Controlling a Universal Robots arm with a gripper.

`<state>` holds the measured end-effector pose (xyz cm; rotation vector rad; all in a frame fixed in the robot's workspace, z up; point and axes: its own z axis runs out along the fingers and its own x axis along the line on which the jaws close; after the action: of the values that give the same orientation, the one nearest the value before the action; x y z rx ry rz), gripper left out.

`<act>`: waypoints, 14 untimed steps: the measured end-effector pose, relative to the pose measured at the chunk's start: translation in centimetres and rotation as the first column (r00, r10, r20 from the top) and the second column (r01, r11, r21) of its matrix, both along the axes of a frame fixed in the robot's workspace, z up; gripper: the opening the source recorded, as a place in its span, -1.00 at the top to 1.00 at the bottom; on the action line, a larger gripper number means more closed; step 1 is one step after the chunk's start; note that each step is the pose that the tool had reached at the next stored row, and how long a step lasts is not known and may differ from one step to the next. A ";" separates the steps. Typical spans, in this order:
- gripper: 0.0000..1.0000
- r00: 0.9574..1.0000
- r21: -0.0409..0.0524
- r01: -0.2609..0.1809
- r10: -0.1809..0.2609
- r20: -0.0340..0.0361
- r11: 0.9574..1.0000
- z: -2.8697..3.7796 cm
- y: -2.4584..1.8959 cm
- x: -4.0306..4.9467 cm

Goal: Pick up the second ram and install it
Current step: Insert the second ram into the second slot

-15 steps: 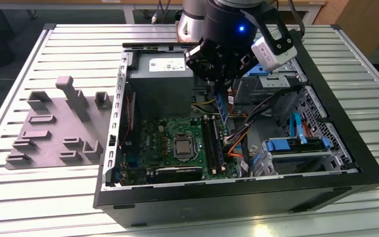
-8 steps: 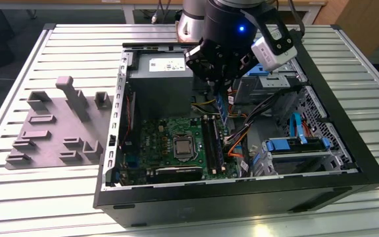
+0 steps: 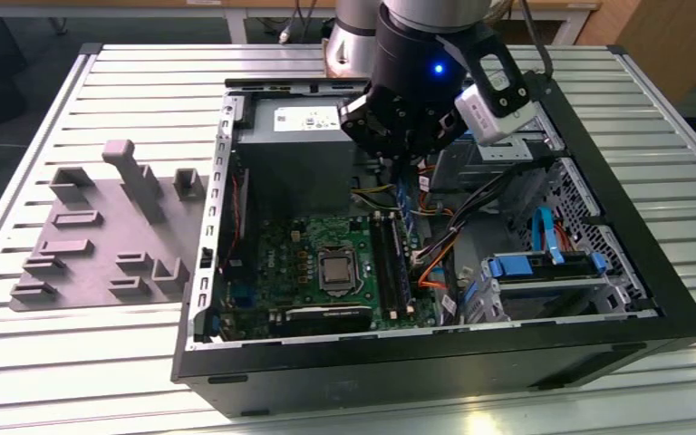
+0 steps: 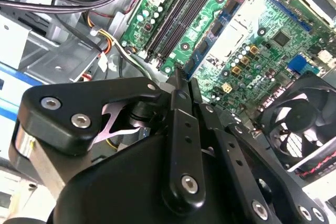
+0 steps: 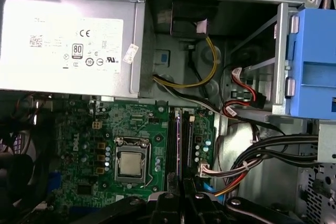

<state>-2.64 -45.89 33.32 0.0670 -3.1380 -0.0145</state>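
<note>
My gripper [image 3: 404,166] hangs inside the open computer case [image 3: 445,362], over the far end of the black memory slots [image 3: 391,267]. Its fingers are pressed close together. A thin blue strip, the second ram [image 3: 406,201], pokes out edge-on below them and runs in line with the slots. In both wrist views the gripper [image 4: 181,77] [image 5: 183,195] points down at the slots [image 4: 173,19] [image 5: 178,145] on the green motherboard [image 5: 79,145]. In the first of them the ram is edge-on between the fingers and hard to make out.
A grey power supply [image 5: 68,40] fills the case's far end. Light-blue drive brackets [image 3: 542,263] and bundled cables [image 5: 252,156] crowd the side beside the slots. A black fan [image 4: 299,124] sits past the processor socket [image 5: 130,162]. A grey fixture plate [image 3: 106,236] lies at the exterior view's left.
</note>
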 end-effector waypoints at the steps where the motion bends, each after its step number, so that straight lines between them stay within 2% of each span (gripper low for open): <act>1: 0.73 1.000 0.000 0.001 -0.001 0.000 1.000 -0.18 -0.01 0.00; 6: 0.73 1.000 0.000 0.004 -0.004 0.000 1.000 -1.10 0.00 0.00; 14: 0.73 1.000 0.000 0.004 -0.004 0.000 1.000 -2.21 -0.01 0.00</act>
<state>-2.64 -45.89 31.11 0.0612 -3.1383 -0.0147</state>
